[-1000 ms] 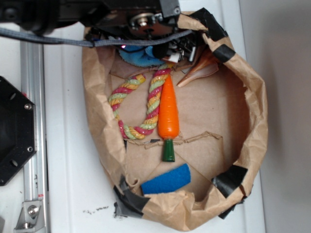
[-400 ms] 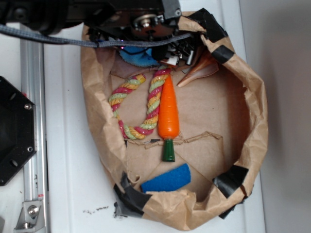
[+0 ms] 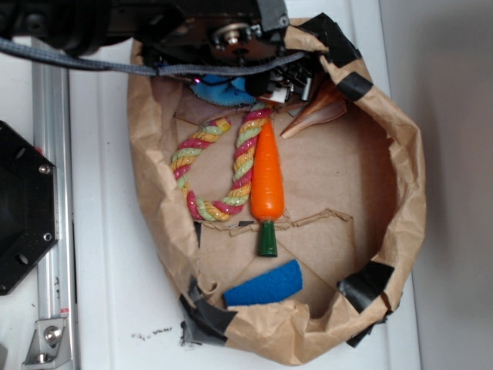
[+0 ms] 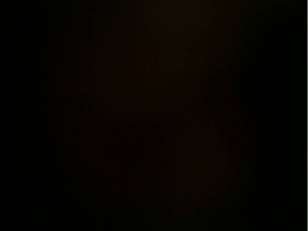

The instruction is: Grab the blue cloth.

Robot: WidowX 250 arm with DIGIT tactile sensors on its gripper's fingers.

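Exterior view: brown paper-lined basket (image 3: 400,185) on white tabletop (image 3: 115,254). Black robot arm (image 3: 192,31) covers its top edge, pincer hidden, state indeterminable. Pale teal-blue terry cloth (image 3: 219,90) lies beneath. Grasp unconfirmed; lift remains. Wrist view black.

A robot test bench in a lab, by the look of it: a white tabletop (image 3: 108,231) carries an aluminium rail (image 3: 52,193) along its left edge and a black mounting plate (image 3: 19,208) bolted there. A makeshift brown-paper bin (image 3: 400,193), patched with black tape (image 3: 362,285), holds toy props.
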